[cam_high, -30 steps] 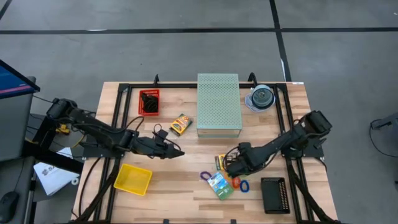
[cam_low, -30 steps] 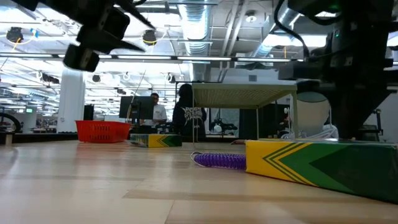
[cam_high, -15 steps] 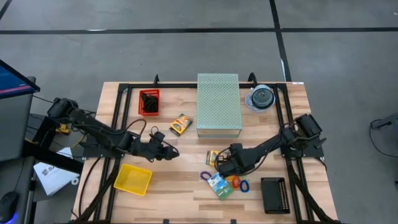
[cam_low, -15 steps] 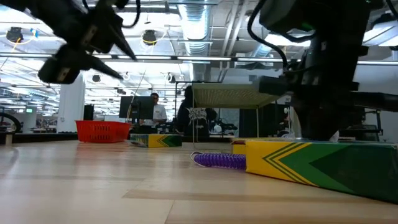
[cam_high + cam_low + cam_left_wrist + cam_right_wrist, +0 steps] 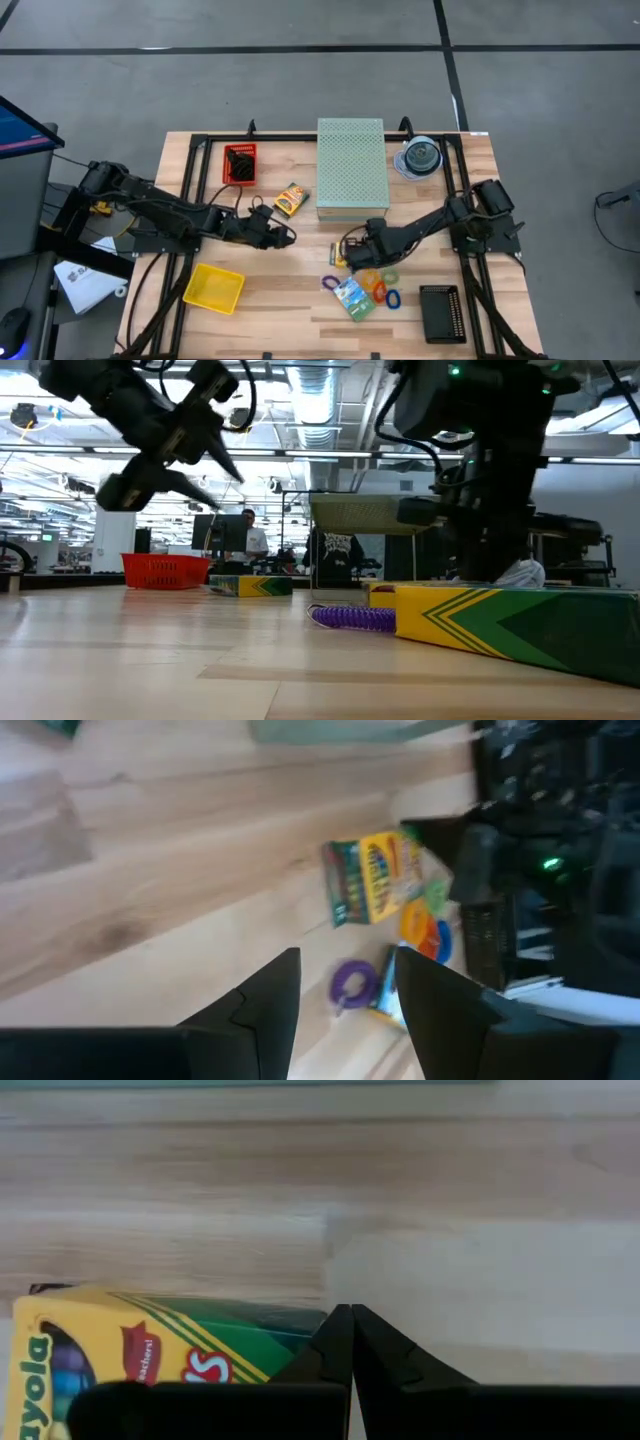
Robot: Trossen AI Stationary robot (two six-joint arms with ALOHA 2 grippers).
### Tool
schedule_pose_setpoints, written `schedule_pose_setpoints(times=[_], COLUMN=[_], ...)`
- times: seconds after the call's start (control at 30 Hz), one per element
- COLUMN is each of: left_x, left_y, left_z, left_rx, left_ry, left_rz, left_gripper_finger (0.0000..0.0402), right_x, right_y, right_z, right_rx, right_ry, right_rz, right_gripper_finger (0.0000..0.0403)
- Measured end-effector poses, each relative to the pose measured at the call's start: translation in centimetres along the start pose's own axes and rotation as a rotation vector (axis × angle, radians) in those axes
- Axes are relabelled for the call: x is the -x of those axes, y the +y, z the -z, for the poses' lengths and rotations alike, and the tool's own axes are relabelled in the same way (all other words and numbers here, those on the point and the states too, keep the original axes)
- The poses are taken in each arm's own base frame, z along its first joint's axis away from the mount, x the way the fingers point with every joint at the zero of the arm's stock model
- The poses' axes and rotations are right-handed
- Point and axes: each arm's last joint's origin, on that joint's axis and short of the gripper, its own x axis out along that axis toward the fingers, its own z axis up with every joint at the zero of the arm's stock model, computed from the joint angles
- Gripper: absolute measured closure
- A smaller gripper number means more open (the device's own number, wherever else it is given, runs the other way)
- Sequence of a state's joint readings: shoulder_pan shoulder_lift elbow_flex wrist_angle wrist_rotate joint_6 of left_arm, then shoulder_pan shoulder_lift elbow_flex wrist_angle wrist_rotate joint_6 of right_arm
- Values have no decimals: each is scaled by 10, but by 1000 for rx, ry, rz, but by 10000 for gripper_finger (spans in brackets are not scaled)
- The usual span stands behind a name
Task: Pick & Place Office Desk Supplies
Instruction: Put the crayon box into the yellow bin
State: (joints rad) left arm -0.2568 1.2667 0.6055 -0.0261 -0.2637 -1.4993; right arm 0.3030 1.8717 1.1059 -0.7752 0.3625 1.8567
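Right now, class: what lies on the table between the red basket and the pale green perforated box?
In the high view, one yellow crayon box lies between the red basket and the perforated box; otherwise bare wood.

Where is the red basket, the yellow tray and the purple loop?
Red mesh basket point(image 5: 239, 165), high view, its middle.
Flat yellow plastic tray point(image 5: 213, 288), high view, its floor.
Purple coiled elastic loop point(image 5: 352, 617), low view, its coil's middle.
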Motion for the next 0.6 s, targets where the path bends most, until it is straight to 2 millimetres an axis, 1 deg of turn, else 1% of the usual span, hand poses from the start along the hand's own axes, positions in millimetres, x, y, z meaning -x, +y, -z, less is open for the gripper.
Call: schedule_pose_setpoints(times=[0.13,0.2,0.43,0.6], left_x=[-8,-11,-24,-43], left_y=[1,2,6,13], left_z=[6,11,32,43], left_rx=[-7,3,19,58], left_ry=[37,50,94,104], left_rz=[-2,-4,-3,-7], left_gripper_finger=[243,243,243,243], right_x=[-2,-1,9,11], right_y=[12,15,12,10], right_z=[-5,-2,23,27], right_rx=[27,15,-22,-21], right_ry=[24,41,64,57], right_rz=[-89,-131,-185,-188], right_gripper_finger=[403,403,403,403])
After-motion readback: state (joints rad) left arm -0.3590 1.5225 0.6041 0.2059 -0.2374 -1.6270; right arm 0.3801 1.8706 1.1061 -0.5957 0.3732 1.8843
